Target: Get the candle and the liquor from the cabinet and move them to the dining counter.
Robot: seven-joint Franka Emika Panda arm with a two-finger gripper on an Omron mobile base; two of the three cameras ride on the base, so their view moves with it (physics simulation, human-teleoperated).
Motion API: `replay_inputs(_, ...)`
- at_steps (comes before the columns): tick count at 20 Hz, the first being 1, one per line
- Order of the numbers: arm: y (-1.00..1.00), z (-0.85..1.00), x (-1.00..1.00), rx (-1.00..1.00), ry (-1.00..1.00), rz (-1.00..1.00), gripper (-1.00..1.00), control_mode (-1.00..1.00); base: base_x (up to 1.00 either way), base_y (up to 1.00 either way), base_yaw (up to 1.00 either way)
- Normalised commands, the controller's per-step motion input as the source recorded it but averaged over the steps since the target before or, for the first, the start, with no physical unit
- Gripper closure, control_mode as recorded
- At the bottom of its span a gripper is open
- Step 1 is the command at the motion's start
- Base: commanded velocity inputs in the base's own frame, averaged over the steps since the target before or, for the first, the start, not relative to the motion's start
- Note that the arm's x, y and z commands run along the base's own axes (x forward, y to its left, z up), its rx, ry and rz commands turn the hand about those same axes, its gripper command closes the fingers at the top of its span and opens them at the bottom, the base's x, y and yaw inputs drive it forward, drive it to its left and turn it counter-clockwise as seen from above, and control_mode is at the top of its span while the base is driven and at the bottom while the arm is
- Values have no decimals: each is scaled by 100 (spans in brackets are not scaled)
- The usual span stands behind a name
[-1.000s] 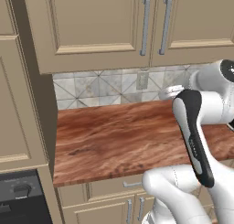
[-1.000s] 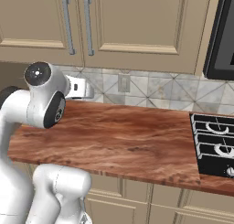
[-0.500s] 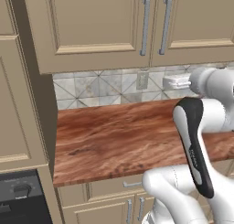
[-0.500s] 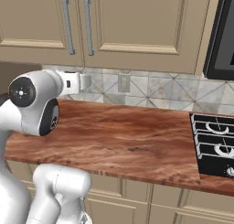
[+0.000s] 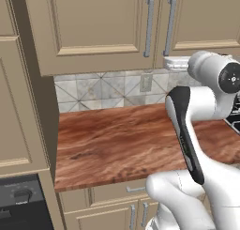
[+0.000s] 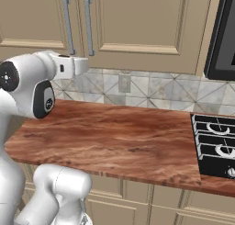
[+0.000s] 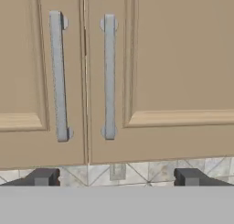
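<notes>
The cabinet (image 5: pixel 108 22) hangs above the backsplash with both raised-panel doors shut. Its two silver bar handles (image 7: pixel 58 77) (image 7: pixel 109 77) stand side by side at the door seam. My gripper (image 7: pixel 116 178) is open, facing the doors from a short way off, just below the handles, with nothing between its fingertips (image 7: pixel 43 177). The hand (image 6: pixel 73 67) is level with the doors' lower edge; in the left base view it (image 5: pixel 176 62) is under the right handle. The candle and the liquor are hidden behind the shut doors. The dining counter is out of view.
A narrow wood countertop (image 6: pixel 114 141) runs under the cabinet, backed by grey tiles with a wall outlet (image 6: pixel 124 83). A black stove (image 6: pixel 215 146) sits at its right end under a dark appliance (image 6: pixel 222 36). A tall beige unit (image 5: pixel 18 107) borders the left.
The hand has risen from the backsplash height to the lower edge of the cabinet doors. The jaws stay wide apart.
</notes>
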Motion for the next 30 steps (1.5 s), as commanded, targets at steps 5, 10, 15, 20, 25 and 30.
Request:
replay_inputs(5,-1,13,0,-1,-10,-10,-100,-100,0,0,0)
replay_inputs(10,-24,2,10,0,-12,-2,-100,-100,0,0,0)
replay_inputs(15,-9,0,27,0,-15,1,-100,-100,0,0,0)
replay_inputs(20,0,0,39,0,-10,6,-100,-100,0,0,0)
replay_inputs(25,0,0,42,0,-7,9,-100,-100,0,0,0)
replay_inputs(30,0,0,33,0,0,2,-100,-100,0,0,0)
